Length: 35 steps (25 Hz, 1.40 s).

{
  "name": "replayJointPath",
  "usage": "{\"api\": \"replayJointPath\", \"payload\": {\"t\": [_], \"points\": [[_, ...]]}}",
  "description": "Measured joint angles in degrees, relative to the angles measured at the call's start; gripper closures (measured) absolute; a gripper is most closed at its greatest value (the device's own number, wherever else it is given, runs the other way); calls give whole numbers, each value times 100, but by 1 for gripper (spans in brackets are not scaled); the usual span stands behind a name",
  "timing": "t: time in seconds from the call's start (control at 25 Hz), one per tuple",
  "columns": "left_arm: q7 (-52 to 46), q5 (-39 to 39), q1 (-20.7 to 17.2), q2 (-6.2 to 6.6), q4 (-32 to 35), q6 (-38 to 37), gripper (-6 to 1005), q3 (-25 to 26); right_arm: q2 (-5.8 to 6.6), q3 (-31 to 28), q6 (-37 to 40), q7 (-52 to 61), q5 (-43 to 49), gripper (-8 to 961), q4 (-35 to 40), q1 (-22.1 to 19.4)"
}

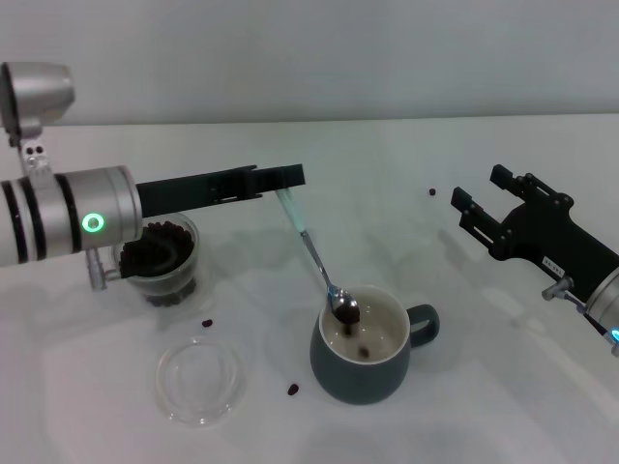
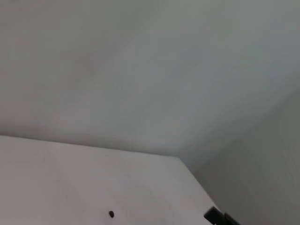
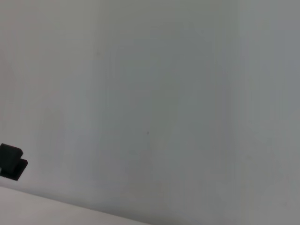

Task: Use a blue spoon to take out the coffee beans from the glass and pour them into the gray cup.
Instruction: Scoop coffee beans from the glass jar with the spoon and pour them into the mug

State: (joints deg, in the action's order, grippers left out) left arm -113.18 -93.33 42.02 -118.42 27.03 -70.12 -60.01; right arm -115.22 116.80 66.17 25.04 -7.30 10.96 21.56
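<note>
In the head view my left gripper (image 1: 282, 180) is shut on the blue spoon (image 1: 311, 249) by the end of its pale handle. The spoon slants down, and its silver bowl, holding dark coffee beans (image 1: 347, 312), is over the mouth of the gray cup (image 1: 364, 355). A couple of beans lie in the cup's cream inside. The glass (image 1: 162, 258) stands under my left arm, partly filled with beans. My right gripper (image 1: 476, 197) is open and empty, hovering at the right, well away from the cup.
A shallow clear glass dish (image 1: 199, 381) lies in front of the glass. Stray beans lie on the white table (image 1: 503, 387): one near the dish (image 1: 206, 323), one by the cup (image 1: 293, 390), one far back (image 1: 432, 191), also in the left wrist view (image 2: 111, 214).
</note>
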Motion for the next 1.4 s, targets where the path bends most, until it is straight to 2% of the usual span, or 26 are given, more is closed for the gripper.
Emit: {"api": "replayJointPath", "payload": {"t": [0.64,0.88,1.2,1.4], "points": [[602,27,312,-48,211,42,867,-394,0,-167,-107,-55,-8,289,3,88],[636,161,252,-77,527,38,866,-708,0,-197,-114,-60,-9,289,-14,134],[673,404,219,-63,597,-7,866,-745,0,-211,-114,-61,-9,289,-45,134],[540,618,-123,-18,997,-141,865,-684,0,-211,-133,-61,-8,289,-48,122]]}}
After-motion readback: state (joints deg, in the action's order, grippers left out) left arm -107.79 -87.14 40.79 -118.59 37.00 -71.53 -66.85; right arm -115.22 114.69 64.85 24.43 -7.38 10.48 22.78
